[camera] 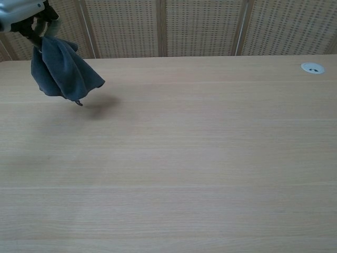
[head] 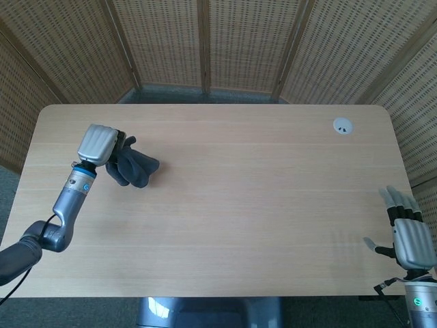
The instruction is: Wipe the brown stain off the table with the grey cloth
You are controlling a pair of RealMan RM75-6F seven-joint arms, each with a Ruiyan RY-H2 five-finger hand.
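My left hand point(head: 97, 144) grips the grey cloth point(head: 134, 167) at the table's left side. In the chest view the hand point(camera: 21, 10) is at the top left corner and the cloth point(camera: 62, 71) hangs from it clear of the tabletop, with a shadow beneath. My right hand point(head: 410, 234) hovers off the table's right front corner, fingers spread and holding nothing. No brown stain shows on the wood in either view.
A pale wooden table point(head: 225, 225) fills both views. A small white round grommet point(head: 343, 125) sits near the back right corner, also visible in the chest view as a grommet point(camera: 313, 67). Woven screens stand behind the table.
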